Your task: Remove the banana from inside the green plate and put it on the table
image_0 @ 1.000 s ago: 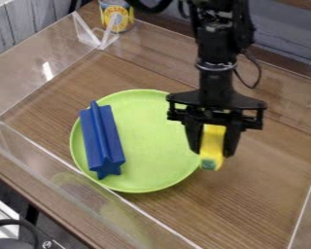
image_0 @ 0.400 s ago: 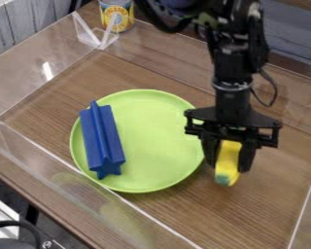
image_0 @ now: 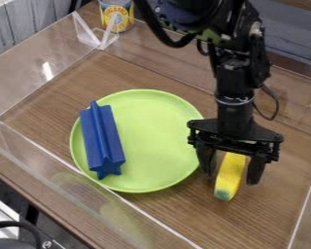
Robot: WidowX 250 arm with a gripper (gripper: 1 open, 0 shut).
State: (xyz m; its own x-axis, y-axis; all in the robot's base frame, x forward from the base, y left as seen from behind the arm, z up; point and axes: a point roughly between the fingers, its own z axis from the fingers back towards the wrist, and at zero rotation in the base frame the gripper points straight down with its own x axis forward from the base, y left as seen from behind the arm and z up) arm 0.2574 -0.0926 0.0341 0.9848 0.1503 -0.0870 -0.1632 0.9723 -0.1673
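With the banana (image_0: 228, 177) out of the green plate (image_0: 143, 109) and down on the table (image_0: 166, 206), we judge the job all but finished.

We see it lying just beside the plate's rim, between the spread fingers of our gripper (image_0: 231, 165), which looks released rather than clenched. The blue bar (image_0: 102, 140) lies across the plate's far side from it. What we have left, as we judge it, is lifting the arm straight up without nudging the banana.
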